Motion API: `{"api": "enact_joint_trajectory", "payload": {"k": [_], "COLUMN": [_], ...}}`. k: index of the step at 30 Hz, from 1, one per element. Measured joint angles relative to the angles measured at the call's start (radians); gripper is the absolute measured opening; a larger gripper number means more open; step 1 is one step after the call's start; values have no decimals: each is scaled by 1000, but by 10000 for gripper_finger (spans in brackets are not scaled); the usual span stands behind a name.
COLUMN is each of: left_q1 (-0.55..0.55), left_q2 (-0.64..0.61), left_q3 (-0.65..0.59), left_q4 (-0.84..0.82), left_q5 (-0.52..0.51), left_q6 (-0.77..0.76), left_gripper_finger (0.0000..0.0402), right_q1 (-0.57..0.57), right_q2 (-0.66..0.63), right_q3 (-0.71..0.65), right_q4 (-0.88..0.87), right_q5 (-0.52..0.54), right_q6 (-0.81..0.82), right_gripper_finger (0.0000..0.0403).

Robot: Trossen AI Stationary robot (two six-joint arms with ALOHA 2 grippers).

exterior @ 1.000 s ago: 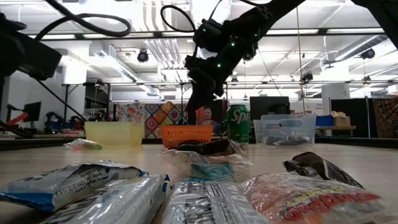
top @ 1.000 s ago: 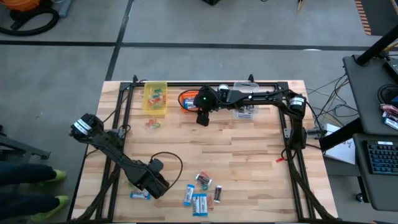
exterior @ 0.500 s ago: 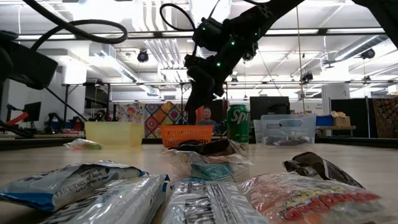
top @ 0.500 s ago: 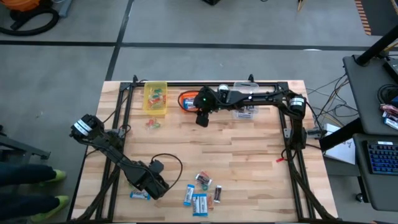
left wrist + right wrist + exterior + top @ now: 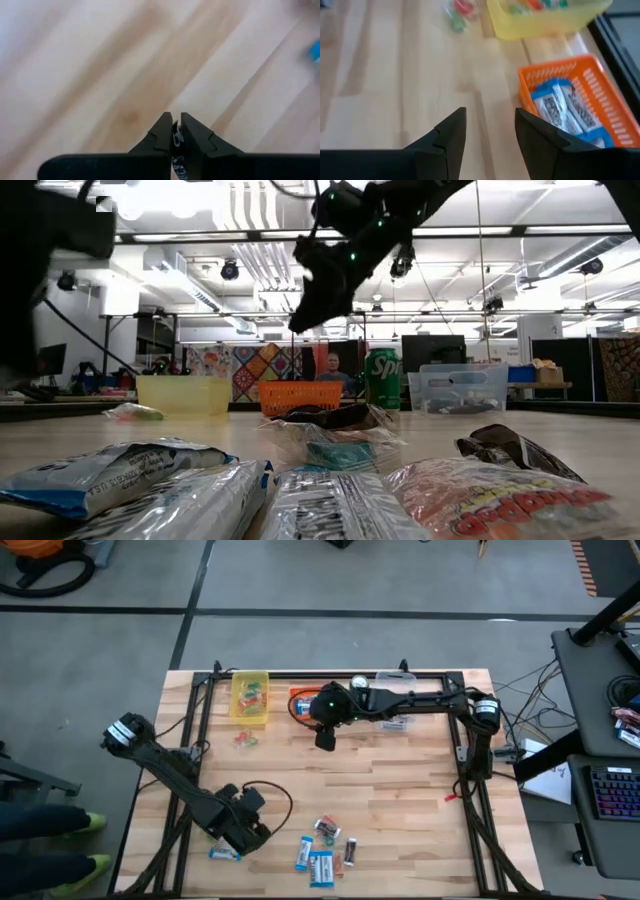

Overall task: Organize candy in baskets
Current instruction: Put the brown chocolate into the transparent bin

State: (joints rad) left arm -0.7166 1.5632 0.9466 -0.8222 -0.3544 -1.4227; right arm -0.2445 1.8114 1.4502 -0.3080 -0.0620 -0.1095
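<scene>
Candy [image 5: 322, 845] in crinkly wrappers lies clustered near the wooden table's [image 5: 400, 790] front edge, a dark-and-silver wrapped candy pinched in the left gripper [image 5: 173, 131] beside it, while the right gripper [image 5: 490, 131] hangs spread near the ribbed orange basket [image 5: 580, 80], translucent yellow basket [image 5: 250, 696] alongside.

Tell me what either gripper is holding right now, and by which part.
The left gripper is shut on a dark-and-silver wrapped candy, pinching an edge of the wrapper. The right gripper is open, holding nothing.
</scene>
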Motion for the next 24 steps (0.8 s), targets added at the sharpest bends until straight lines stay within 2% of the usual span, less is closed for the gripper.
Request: {"api": "enact_joint_trajectory", "payload": {"k": [4,7,9,12,14,20,24], "left_q1": [9,22,35,56,77,185,277], "left_q2": [-110,-188,-230,-277,-299,-350,-363], "left_q3": [0,-1,-3,-22,-34,-60,-101], "left_q4": [51,191,323,524,600,609,675], "left_q5": [-248,-390,-428,-424,-403,-332,-247], "left_q6": [165,414,622,953,1108,1243,1313], "left_gripper_finger": [2,1,1,1,1,1,1], "right_q1": [21,41,59,88,109,188,240], "right_q2": [-39,-70,-93,-139,-177,-311,-369], "right_q3": [0,-9,-27,-89,-146,-340,-488], "right_q4": [0,7,22,72,121,237,411], "right_q5": [-1,-13,-39,-56,-59,-43,-43], "right_q6": [-17,-23,-23,-20,-4,47,49], "right_gripper_finger": [157,157,157,157,157,157,157]}}
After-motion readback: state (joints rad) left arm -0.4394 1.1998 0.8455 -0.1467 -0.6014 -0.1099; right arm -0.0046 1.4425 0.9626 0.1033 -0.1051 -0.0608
